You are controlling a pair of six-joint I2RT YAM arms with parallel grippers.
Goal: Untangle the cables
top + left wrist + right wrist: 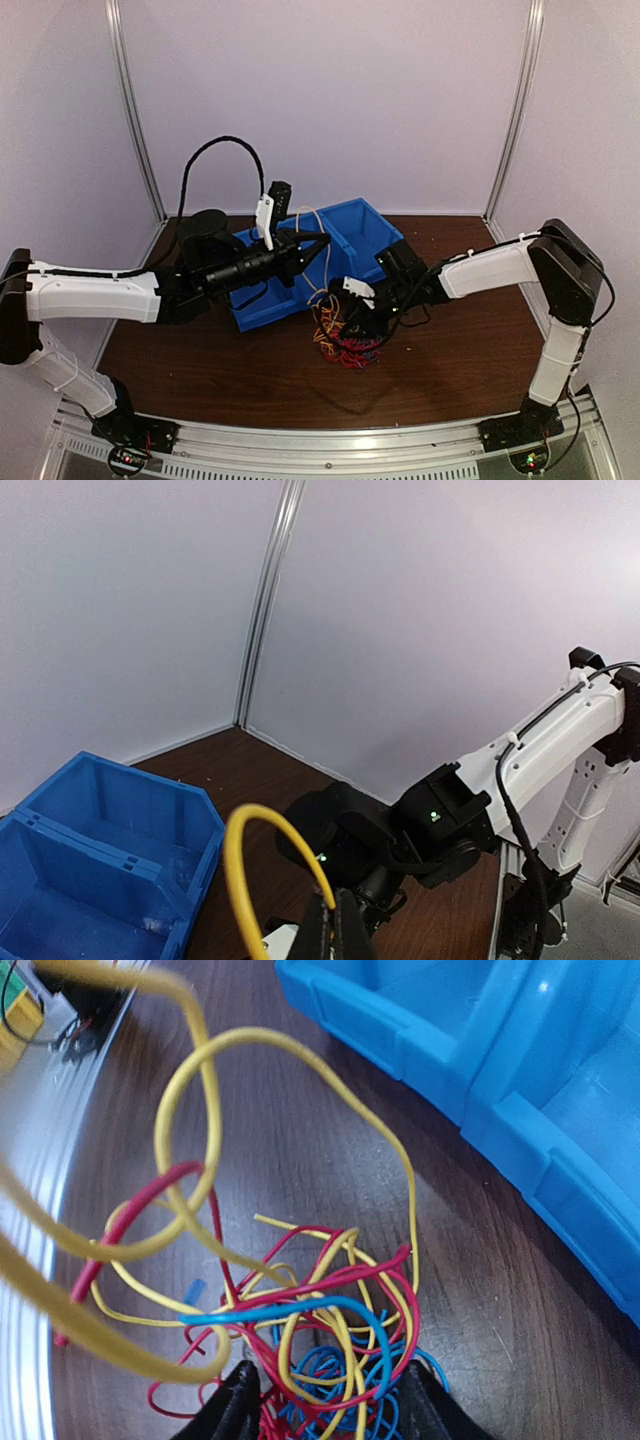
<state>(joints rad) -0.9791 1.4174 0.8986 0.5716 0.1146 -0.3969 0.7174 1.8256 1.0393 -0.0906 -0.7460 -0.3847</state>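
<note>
1. Near the middle of the table, just in front of the blue bin, you have the cables lying as one loose knot of yellow, red and blue wire on the brown wood.
2. Your right gripper sits low over that knot. Its two black fingers stand apart, one on each side, with the densest part of the tangle between them. You cannot tell from the wrist view whether the pads press on any wire.
3. From the right wrist you see wide yellow loops rising out of the knot towards the camera. A red strand threads through one of them, and a blue strand arches across the centre.
4. Your left gripper is raised over the front of the bin, well above the table. Its fingers are closed tight on a yellow cable.
5. That yellow cable arcs up in a loop beside the left fingers; from above, it runs down past the bin's edge towards the knot.
6. Your two grippers are near each other but apart.
</note>
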